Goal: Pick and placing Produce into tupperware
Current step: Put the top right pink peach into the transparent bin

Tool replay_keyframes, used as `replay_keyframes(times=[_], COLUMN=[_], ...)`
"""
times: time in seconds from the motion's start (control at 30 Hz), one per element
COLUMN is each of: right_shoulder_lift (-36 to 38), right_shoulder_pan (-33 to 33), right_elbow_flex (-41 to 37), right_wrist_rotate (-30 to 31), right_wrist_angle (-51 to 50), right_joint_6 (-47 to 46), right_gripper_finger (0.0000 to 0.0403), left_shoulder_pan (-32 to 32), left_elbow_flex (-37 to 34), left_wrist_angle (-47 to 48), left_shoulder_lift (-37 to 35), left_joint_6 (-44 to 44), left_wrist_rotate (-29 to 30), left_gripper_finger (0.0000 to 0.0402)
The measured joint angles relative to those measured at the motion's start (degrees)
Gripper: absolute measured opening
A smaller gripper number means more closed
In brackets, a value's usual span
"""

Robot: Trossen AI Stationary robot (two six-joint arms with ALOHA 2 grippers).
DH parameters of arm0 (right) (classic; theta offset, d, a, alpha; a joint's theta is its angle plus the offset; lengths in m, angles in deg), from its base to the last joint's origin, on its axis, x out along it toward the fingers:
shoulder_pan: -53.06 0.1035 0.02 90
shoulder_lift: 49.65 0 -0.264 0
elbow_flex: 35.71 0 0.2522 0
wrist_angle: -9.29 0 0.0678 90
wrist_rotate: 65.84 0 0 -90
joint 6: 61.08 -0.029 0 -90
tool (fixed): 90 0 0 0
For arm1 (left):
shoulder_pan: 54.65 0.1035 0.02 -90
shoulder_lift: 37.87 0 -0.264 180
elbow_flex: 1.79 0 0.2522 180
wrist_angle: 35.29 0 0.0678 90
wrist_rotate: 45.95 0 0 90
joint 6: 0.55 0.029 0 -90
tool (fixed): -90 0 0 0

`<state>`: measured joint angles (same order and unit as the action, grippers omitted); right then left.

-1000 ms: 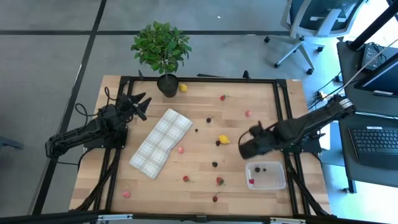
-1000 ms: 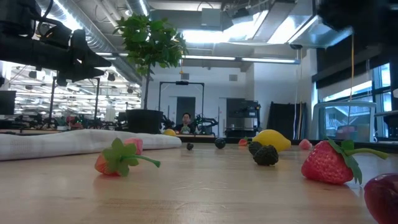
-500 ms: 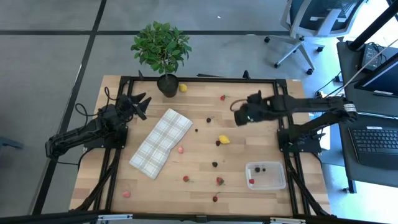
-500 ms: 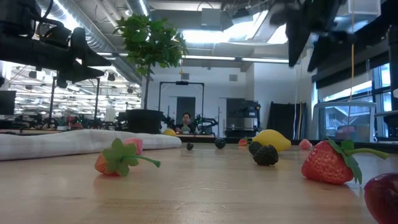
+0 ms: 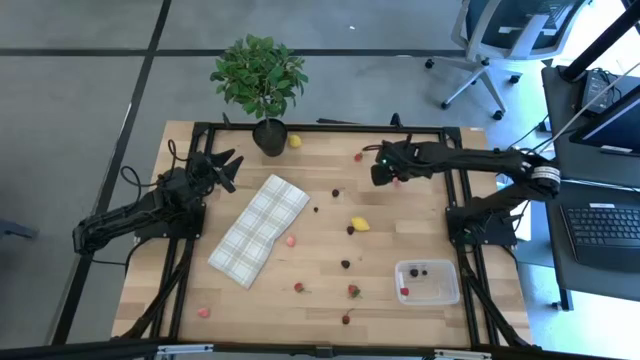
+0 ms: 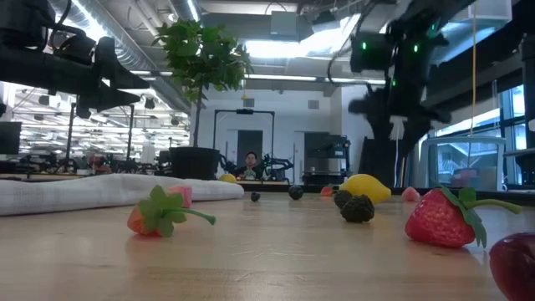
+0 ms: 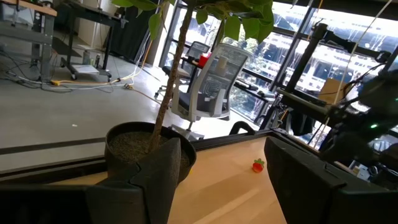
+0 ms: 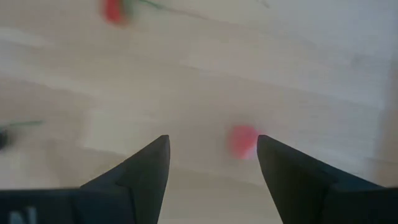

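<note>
Hovering over the far right of the wooden table (image 5: pixel 400 225), the right gripper (image 8: pixel 211 155) is held open and empty, above a small pink toy fruit (image 8: pixel 242 140). That fruit looks light, hard and a bit slippery, so it is best pinched across its middle. The clear plastic tub (image 5: pixel 428 283) is seen near the front right corner. The left gripper (image 7: pixel 217 168) is parked open and empty by the green potted plant (image 5: pixel 259 78).

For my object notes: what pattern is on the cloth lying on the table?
The cloth has a white-and-grey plaid check, best seen in the high view.
</note>
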<state>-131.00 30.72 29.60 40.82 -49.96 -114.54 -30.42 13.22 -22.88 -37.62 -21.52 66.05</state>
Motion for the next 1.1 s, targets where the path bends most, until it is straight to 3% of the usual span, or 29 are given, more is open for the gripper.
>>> replay_keyframes(times=[0.4,0.67,1.1], right_shoulder_lift=[-3.1,-3.59,-11.14], right_shoulder_pan=[-3.08,-3.08,-3.09], right_elbow_flex=[-7.7,-7.76,-7.57], right_wrist_rotate=[-0.61,-0.8,-0.71], right_wrist_angle=[8.53,8.68,10.7], right_joint_6=[1.37,2.75,2.96], right_gripper_finger=[0.0243,0.0243,0.0231], left_shoulder_pan=[0.02,0.02,0.01], left_elbow_flex=[-0.02,-0.01,-0.02], left_wrist_angle=[0.0,0.0,0.0], left_shoulder_lift=[0.0,0.0,0.0], left_joint_6=[0.06,0.08,0.08], left_wrist_rotate=[0.0,0.0,0.0], left_gripper_finger=[0.0225,0.0225,0.0225])
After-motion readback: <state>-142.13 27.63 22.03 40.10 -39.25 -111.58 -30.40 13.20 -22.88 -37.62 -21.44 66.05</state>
